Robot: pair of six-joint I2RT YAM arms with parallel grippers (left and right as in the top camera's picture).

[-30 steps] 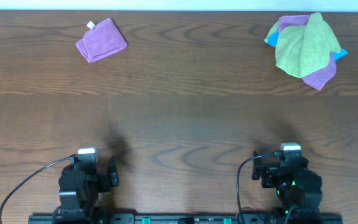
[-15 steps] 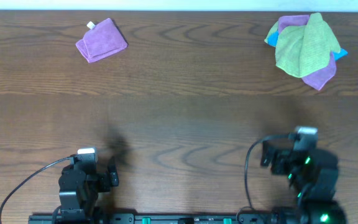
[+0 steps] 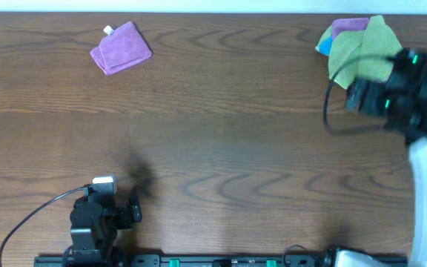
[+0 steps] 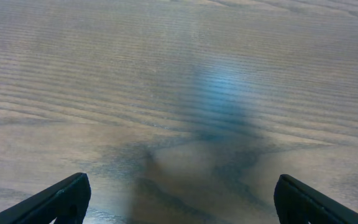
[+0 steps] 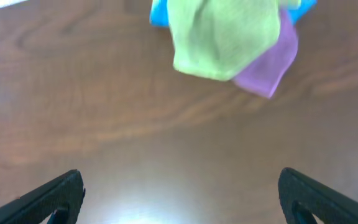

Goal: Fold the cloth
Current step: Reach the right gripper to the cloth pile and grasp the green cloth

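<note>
Cloth (image 5: 222,37) crumpled; right pincer (image 5: 179,182) spread.

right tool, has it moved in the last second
Yes. Overhead, the right tool has gone from the near edge of the table up to the green cloth, which stayed put.

Overhead: even, medium-bright light, table (image 3: 213,133) grain sharp. There's a soft shadow blotch at 7 o'clock. The right arm (image 3: 402,96) at 3 o'clock is smeared, its green lights streaked. A blown-out white strip runs along the 12 o'clock edge. Left wrist: in focus, grain clear, with a bluish glare patch just above centre and a dark shadow under it toward 6 o'clock. Right wrist: whole frame blurred. The cloth (image 5: 222,37) at 12 o'clock has no texture, its edges fuzzy. Pale glare on the wood at 6 o'clock.
</note>
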